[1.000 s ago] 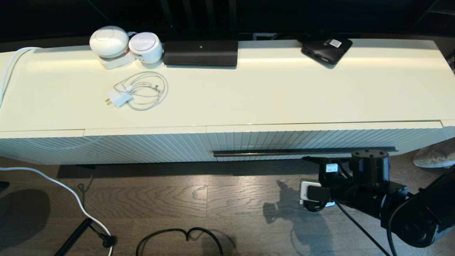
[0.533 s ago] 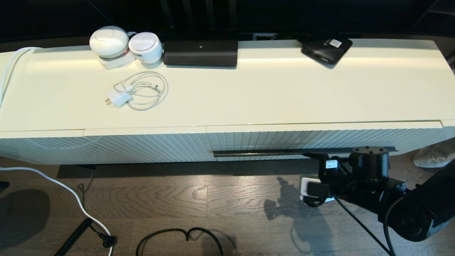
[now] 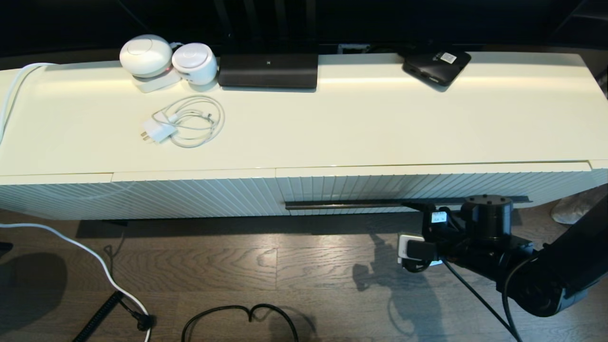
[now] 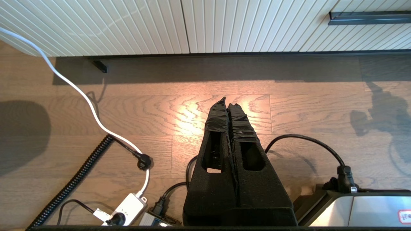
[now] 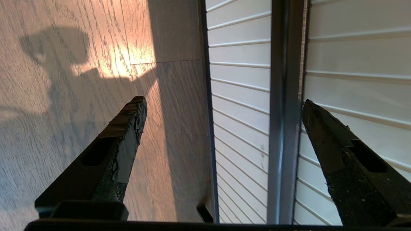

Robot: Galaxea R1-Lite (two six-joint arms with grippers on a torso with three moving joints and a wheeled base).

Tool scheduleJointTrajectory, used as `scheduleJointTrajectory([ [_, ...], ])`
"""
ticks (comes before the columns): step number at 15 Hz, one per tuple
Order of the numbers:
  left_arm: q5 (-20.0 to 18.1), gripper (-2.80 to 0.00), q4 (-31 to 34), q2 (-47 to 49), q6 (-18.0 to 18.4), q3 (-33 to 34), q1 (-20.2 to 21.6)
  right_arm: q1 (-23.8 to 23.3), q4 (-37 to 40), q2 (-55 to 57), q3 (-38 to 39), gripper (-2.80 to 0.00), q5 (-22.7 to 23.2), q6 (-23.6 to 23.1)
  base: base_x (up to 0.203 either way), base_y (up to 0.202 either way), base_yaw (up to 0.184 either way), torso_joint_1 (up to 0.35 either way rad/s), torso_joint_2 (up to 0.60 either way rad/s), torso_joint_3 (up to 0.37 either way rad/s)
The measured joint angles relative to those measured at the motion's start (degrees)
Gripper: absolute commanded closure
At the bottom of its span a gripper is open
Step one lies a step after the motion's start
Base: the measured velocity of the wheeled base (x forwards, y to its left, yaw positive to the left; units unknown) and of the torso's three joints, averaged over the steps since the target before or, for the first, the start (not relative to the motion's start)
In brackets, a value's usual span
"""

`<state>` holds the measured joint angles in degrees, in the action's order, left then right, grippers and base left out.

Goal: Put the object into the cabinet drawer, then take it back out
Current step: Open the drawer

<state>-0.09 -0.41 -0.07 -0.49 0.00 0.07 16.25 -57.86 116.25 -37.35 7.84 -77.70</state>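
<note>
Two spread fingers (image 5: 128,128) of my right hand (image 5: 221,102) straddle the long dark bar handle (image 3: 351,204), one on each side, not yet closing on it. I see the cabinet drawer (image 3: 380,187) shut, its ribbed front flush. My left hand (image 4: 227,104) hangs over the wooden floor (image 4: 160,115), fingers pressed together. I cannot find the umbrella in any view.
</note>
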Motion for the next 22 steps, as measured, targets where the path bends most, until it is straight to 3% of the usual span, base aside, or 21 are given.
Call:
scheduleJointTrajectory([
  [9,-0.01,0.00,-0.01,0.00,-0.02,0.00,0.06,-0.46,-0.40,2.04,-2.11,-2.80,0.18,0.02,0.000,0.000,0.000,0.000,0.00,0.000],
  [22,-0.01,0.00,0.00,0.00,0.05,0.00,0.00,-0.55,-0.19,2.55,1.35,-2.80,0.21,-0.02,0.000,0.000,0.000,0.000,0.00,0.000],
])
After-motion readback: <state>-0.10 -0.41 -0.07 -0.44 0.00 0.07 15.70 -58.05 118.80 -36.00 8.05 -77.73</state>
